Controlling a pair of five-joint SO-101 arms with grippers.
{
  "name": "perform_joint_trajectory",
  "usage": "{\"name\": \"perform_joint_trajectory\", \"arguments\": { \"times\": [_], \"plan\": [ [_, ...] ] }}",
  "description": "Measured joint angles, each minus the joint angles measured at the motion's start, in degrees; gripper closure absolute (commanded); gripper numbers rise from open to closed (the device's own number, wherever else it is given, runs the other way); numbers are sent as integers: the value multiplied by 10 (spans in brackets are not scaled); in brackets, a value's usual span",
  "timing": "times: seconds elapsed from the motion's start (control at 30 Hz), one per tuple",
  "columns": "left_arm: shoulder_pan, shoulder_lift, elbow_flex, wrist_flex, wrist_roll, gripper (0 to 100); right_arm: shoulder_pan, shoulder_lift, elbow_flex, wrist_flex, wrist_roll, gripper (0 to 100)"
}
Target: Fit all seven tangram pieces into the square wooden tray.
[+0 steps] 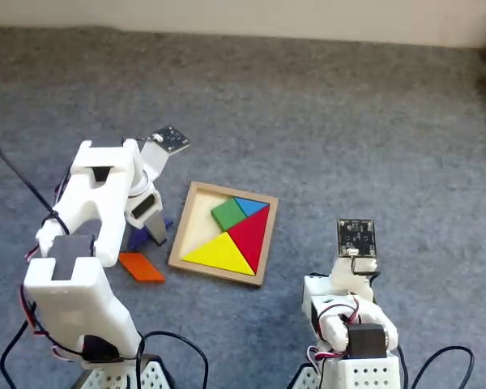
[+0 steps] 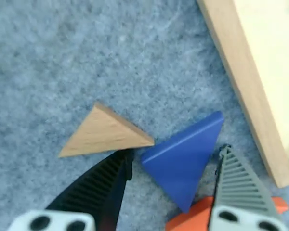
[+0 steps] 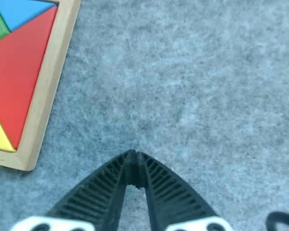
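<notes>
The square wooden tray [image 1: 235, 193] lies mid-table and holds a green piece [image 1: 227, 214], a small blue triangle [image 1: 249, 206], a red triangle [image 1: 251, 233] and a yellow triangle [image 1: 219, 253]; its left part is bare. My left gripper [image 2: 176, 156] is open just left of the tray, its fingers straddling a dark blue triangle [image 2: 185, 159] on the carpet. A plain wooden triangle [image 2: 103, 134] lies beside the black finger [image 2: 111, 180]. An orange parallelogram [image 1: 142, 266] lies nearby. My right gripper [image 3: 135, 159] is shut and empty over bare carpet, right of the tray's rim [image 3: 43, 91].
Grey carpet covers the whole table. The right arm [image 1: 348, 320] sits folded at the front right, apart from the tray. Open carpet stretches behind and to the right of the tray.
</notes>
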Motion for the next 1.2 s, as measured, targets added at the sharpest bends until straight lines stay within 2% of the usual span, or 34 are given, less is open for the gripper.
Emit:
{"name": "perform_joint_trajectory", "arguments": {
  "times": [0.17,0.37,0.9,1.07,1.2],
  "plan": [
    [2,2,-3,10,0,832,0,0,0,0,0,993],
    [4,0,1,20,0,874,0,0,0,0,0,993],
    [4,-134,11,86,25,880,0,0,0,0,0,993],
    [40,-135,11,88,30,878,0,0,0,0,0,993],
    [88,-135,6,88,66,877,0,0,0,0,0,993]
  ]
}}
